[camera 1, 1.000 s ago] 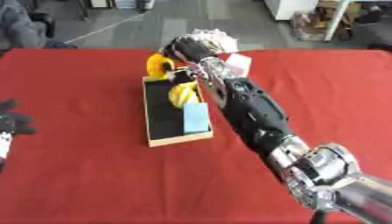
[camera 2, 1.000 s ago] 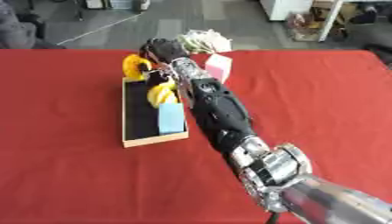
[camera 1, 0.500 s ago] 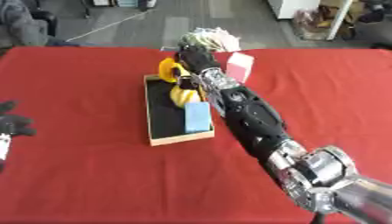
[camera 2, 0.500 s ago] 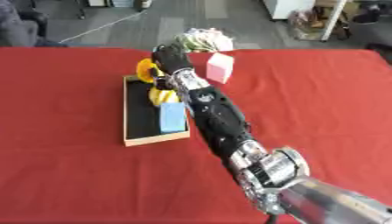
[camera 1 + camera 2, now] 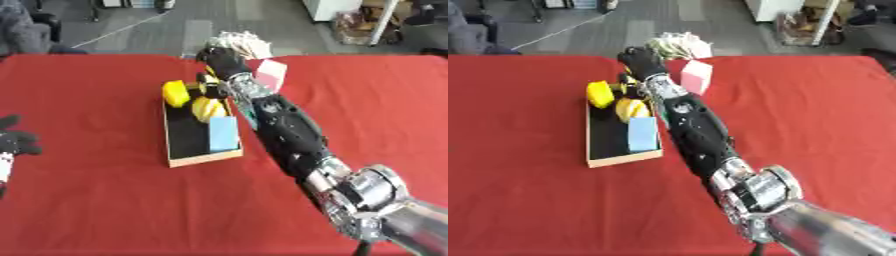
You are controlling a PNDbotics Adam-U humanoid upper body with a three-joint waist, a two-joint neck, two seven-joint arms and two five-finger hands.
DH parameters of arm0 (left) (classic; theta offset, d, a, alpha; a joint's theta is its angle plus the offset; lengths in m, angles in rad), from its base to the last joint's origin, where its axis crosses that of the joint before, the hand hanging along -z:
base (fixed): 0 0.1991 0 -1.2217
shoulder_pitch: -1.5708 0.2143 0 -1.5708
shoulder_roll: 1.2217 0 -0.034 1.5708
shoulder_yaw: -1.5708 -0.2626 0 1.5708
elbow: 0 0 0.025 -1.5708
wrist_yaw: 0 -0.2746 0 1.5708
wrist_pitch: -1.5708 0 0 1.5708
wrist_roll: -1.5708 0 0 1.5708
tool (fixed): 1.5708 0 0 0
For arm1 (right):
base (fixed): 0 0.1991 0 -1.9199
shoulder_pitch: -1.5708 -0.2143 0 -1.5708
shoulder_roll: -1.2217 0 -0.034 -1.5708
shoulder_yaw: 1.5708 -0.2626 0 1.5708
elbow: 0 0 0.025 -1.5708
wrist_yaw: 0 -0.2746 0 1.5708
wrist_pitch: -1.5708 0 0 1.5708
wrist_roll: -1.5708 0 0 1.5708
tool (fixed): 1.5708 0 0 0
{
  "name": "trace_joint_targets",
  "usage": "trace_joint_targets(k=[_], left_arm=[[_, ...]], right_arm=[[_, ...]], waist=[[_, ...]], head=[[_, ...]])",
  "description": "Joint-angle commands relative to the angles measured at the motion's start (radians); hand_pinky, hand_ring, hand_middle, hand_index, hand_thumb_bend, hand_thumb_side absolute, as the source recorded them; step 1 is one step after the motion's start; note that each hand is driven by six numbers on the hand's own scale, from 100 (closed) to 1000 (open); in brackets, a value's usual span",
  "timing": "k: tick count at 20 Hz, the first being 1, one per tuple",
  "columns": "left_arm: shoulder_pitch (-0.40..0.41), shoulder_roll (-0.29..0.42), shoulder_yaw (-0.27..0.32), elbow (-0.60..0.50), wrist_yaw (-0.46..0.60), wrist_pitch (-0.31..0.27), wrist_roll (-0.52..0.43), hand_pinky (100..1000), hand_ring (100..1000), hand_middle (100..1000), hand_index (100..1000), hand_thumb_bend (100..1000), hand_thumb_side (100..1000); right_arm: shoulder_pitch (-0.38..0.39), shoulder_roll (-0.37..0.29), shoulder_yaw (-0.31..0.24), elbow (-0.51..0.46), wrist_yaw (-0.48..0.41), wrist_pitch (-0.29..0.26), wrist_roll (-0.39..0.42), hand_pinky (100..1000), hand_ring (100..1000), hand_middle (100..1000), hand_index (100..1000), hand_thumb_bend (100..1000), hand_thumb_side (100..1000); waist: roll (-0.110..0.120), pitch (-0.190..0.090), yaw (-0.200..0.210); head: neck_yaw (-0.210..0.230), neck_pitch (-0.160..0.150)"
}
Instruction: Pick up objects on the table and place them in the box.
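In the left eye view, a red surface (image 5: 96, 200) fills most of the frame. A shallow box (image 5: 203, 159) with a black floor and pale wooden rim lies left of centre. Inside it are a light blue block (image 5: 223, 134) near the lower right of the box, a round yellow object (image 5: 207, 107) above the block, and a second yellow object (image 5: 176, 93) at the box's upper left corner, sitting on or over the rim. The right arm runs from the lower right corner diagonally up to the upper middle of the frame, where the right hand (image 5: 222, 59) is a dark mass above the far end of the box. Whether its fingers are spread or curled cannot be told. Just right of the hand, a pink block (image 5: 271, 75) stands on the surface, outside the box. Directly behind the hand lies a pale crumpled or bundled object (image 5: 242, 42) at the far edge of the surface. The left hand (image 5: 16, 142) shows at the left edge of the frame, about mid-height, idle above the surface with its dark fingers relaxed and holding nothing.

In the right eye view the same layout sits shifted leftward. The right hand is just left of the pink block and in front of the pale bundle. The left hand is outside this frame.
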Motion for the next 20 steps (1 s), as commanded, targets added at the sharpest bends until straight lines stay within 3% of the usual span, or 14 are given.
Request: trace_joint_targets(k=[1,4,6,11,12,13,14,15,16,20], left_arm=[[-0.010,0.012,0.009,-0.009,-0.003,-0.002,-0.004,792,615,609,869,100,722],[-0.010,0.013,0.011,-0.008,-0.002,-0.003,-0.003,792,615,609,869,100,724],[-0.008,0.014,0.012,-0.008,-0.002,-0.003,-0.002,793,615,609,869,100,726],[-0.005,0.019,0.015,-0.007,-0.001,-0.005,-0.001,793,614,608,869,100,728],[-0.004,0.020,0.016,-0.007,-0.001,-0.005,-0.001,793,614,608,869,100,729],[-0.003,0.021,0.016,-0.006,-0.002,-0.005,-0.001,793,614,608,869,100,729],[-0.003,0.021,0.016,-0.006,-0.002,-0.005,-0.001,794,614,608,869,100,731],[-0.003,0.021,0.015,-0.007,-0.002,-0.005,-0.002,794,614,608,869,100,731],[-0.003,0.022,0.015,-0.007,-0.003,-0.006,-0.002,795,614,608,869,100,735],[-0.005,0.022,0.016,-0.007,-0.005,-0.006,-0.002,795,614,608,870,100,736]], right_arm=[[-0.034,-0.029,-0.002,-0.043,-0.011,-0.014,0.019,749,753,738,849,100,262],[-0.045,-0.050,-0.017,-0.066,-0.071,-0.014,0.018,728,742,751,878,100,190],[-0.052,-0.073,-0.043,-0.066,-0.162,0.005,0.025,725,781,826,934,100,121],[-0.063,-0.164,-0.097,-0.007,-0.437,0.114,0.038,806,896,925,990,100,121],[-0.062,-0.183,-0.103,0.015,-0.477,0.139,0.032,827,909,936,993,100,208],[-0.061,-0.199,-0.108,0.036,-0.513,0.158,0.024,833,912,938,993,100,238],[-0.059,-0.213,-0.113,0.059,-0.550,0.176,0.015,846,918,943,994,100,356],[-0.059,-0.224,-0.115,0.080,-0.586,0.188,0.006,846,918,943,994,100,356],[-0.057,-0.235,-0.118,0.102,-0.621,0.201,-0.003,866,923,945,994,100,498],[-0.056,-0.257,-0.088,0.175,-0.709,0.210,-0.007,904,950,968,1000,100,581]], waist=[[0.004,0.001,-0.004],[0.000,0.000,-0.008],[-0.003,0.000,-0.012],[-0.008,-0.001,-0.016],[-0.008,0.000,-0.016],[-0.008,0.001,-0.015],[-0.008,0.003,-0.014],[-0.009,0.005,-0.013],[-0.010,0.008,-0.012],[-0.012,0.021,-0.010]], head=[[0.000,-0.003],[0.001,-0.003],[0.000,-0.005],[-0.008,-0.013],[-0.010,-0.016],[-0.013,-0.018],[-0.017,-0.020],[-0.021,-0.022],[-0.026,-0.025],[-0.039,-0.032]])
